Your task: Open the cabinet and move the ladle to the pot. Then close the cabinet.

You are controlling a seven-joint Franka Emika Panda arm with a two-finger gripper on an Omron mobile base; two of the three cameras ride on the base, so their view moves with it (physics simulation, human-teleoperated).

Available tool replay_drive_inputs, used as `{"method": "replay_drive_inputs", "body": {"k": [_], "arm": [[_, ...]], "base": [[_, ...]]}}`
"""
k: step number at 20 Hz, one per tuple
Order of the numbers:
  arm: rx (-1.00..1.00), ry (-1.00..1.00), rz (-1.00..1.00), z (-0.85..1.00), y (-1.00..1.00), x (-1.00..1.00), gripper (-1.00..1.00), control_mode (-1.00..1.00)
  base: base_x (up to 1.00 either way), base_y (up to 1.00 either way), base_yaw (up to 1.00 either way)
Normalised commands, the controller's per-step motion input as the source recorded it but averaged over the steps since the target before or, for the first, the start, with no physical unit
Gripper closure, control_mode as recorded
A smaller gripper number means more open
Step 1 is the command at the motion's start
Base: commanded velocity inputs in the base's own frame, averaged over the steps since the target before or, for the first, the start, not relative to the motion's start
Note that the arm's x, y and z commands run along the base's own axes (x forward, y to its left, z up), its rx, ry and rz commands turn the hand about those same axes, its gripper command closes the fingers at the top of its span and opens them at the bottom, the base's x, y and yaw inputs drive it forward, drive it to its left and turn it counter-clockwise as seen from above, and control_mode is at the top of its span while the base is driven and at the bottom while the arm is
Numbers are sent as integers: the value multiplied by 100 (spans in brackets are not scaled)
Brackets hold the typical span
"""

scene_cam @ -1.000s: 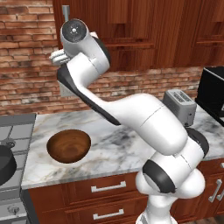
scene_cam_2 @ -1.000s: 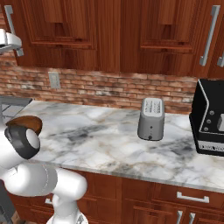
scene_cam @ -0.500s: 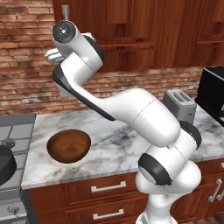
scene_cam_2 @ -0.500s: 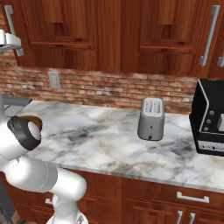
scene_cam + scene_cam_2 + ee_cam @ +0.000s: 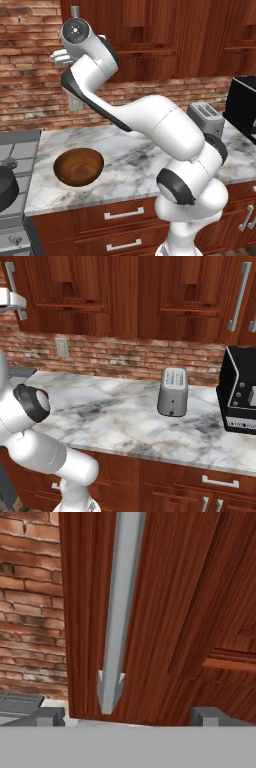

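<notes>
Marble counter (image 5: pixel 135 160) over wooden drawers, brick wall (image 5: pixel 30 75) behind. Nearest, one pot (image 5: pixel 6 187) on the stove at left; one wooden bowl (image 5: pixel 79 166) beside it on the counter. Farther right, one toaster (image 5: pixel 173 392) and one black appliance (image 5: pixel 240 393). Arm raised high; gripper (image 5: pixel 127 714), jaws spread, faces the handle (image 5: pixel 120 612) of the shut cabinet (image 5: pixel 165 602).

Toaster (image 5: pixel 173 391) on marble counter (image 5: pixel 110 416); closed cabinet (image 5: pixel 70 291) above

No text, label or number can be read anywhere.
</notes>
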Motion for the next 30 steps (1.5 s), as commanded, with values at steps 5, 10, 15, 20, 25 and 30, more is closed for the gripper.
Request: {"method": "replay_drive_inputs", "body": {"k": [5,10,15,20,25,30], "arm": [[0,-11,0,0,0,14,-100,-100],[0,-8,0,0,0,21,-100,-100],[0,0,0,0,0,35,-100,-100],[0,0,0,0,0,37,-100,-100],[0,0,-2,0,9,39,-100,-100],[0,0,-5,0,14,35,-100,-100]], "base": [[0,0,0],[0,0,0],[0,0,0],[0,0,0],[0,0,0],[0,0,0]]}}
